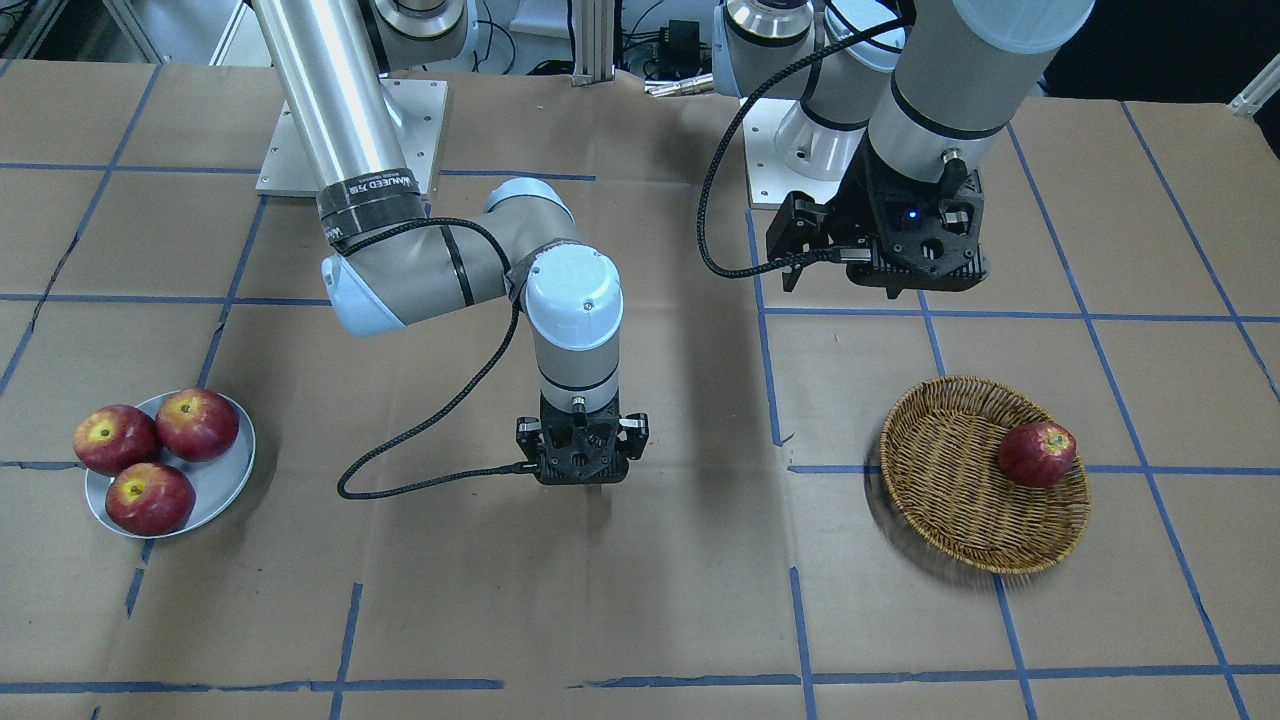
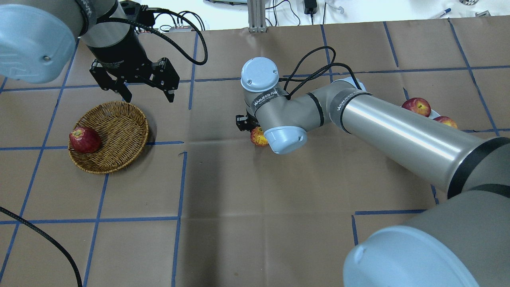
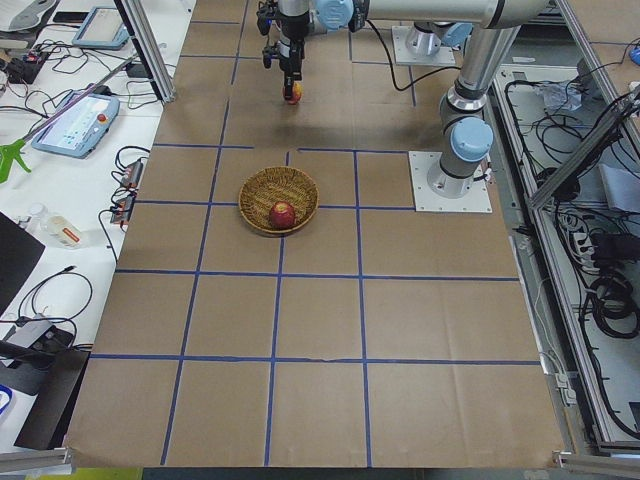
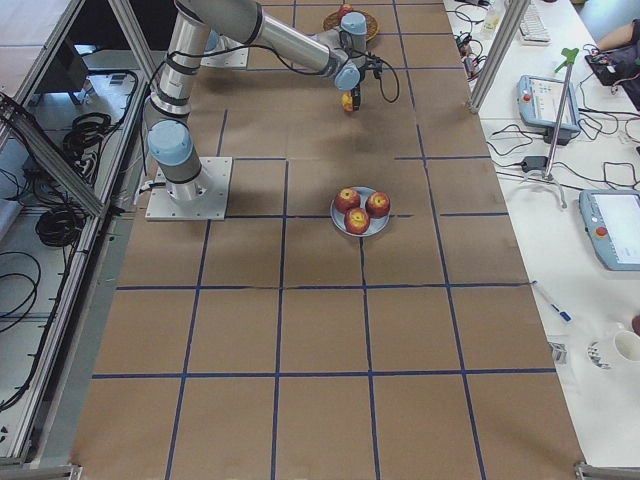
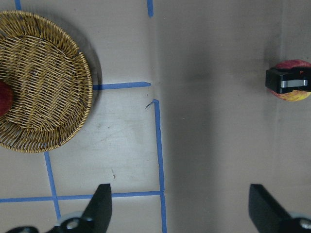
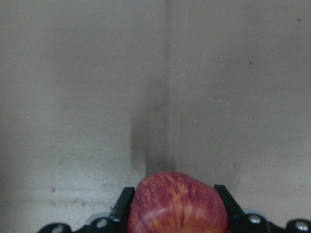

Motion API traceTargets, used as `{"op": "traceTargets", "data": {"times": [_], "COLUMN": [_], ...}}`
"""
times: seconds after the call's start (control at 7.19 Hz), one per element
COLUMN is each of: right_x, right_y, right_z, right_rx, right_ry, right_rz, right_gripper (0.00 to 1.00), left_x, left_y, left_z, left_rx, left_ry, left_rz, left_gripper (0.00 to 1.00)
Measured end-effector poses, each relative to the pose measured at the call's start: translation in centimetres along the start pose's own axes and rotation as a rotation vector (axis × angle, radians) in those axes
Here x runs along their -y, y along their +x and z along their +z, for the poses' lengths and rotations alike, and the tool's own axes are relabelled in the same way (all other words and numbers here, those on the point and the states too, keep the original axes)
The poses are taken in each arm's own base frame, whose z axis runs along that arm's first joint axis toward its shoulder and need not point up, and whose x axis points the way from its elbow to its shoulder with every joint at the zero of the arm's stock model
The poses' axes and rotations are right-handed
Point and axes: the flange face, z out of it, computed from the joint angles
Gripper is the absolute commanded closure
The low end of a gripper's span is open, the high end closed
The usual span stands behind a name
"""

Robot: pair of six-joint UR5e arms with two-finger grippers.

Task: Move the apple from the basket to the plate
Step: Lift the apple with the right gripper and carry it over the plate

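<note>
My right gripper (image 6: 176, 204) is shut on the apple (image 6: 177, 201), pinkish-red and streaked with yellow. It holds it over the middle of the table, between basket and plate; the apple also shows in the overhead view (image 2: 259, 138) and the left wrist view (image 5: 290, 95). In the front view the right gripper (image 1: 582, 472) hides it. The wicker basket (image 1: 950, 490) (image 2: 119, 131) holds one darker red apple (image 1: 1037, 454) (image 2: 84, 140). My left gripper (image 2: 149, 95) (image 5: 182, 208) is open and empty, above the table beside the basket. The blue-grey plate (image 1: 225, 480) carries three red apples.
The plate's three apples (image 1: 150, 497) (image 1: 197, 424) (image 1: 114, 439) fill most of it. The right arm's elbow and forearm (image 2: 382, 127) reach from the plate side to the middle. Blue tape lines cross the brown table.
</note>
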Motion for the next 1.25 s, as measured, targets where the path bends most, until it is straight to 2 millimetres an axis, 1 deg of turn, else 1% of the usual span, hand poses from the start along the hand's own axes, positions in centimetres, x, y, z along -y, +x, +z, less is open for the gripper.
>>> {"op": "traceTargets", "data": {"times": [0.14,0.28,0.42,0.56,0.7,0.83,0.97,1.11,1.25], "right_x": [0.9,1.8,2.5,3.1,4.1,5.2,6.1,6.8,7.0], "right_y": [-0.1,0.3,1.6,3.9,8.1,13.8,19.7,26.0,32.5], "right_z": [-2.4,-5.7,-9.1,-11.7,-14.0,-15.9,-17.2,-17.9,-17.9], "right_rx": [0.006,0.005,-0.001,-0.012,-0.026,-0.039,-0.049,-0.057,-0.059], "right_ry": [0.018,0.018,0.009,-0.003,-0.021,-0.042,-0.059,-0.075,-0.091], "right_rz": [0.003,0.012,0.028,0.036,0.034,0.029,0.024,0.013,-0.013], "right_gripper": [0.45,0.45,0.45,0.45,0.45,0.45,0.45,0.45,0.45], "left_x": [0.0,0.0,0.0,0.0,0.0,0.0,0.0,0.0,0.0], "left_y": [0.0,0.0,0.0,0.0,0.0,0.0,0.0,0.0,0.0], "left_z": [0.0,0.0,0.0,0.1,0.1,0.1,0.1,0.1,0.1], "left_rx": [0.0,0.0,0.0,0.0,0.0,0.0,0.0,0.0,0.0], "left_ry": [0.0,0.0,-0.001,-0.002,-0.003,-0.003,-0.003,-0.003,-0.003], "left_rz": [0.0,0.001,0.0,0.0,0.001,0.0,0.0,0.0,0.001], "left_gripper": [0.01,0.01,0.01,0.01,0.01,0.01,0.01,0.01,0.01]}}
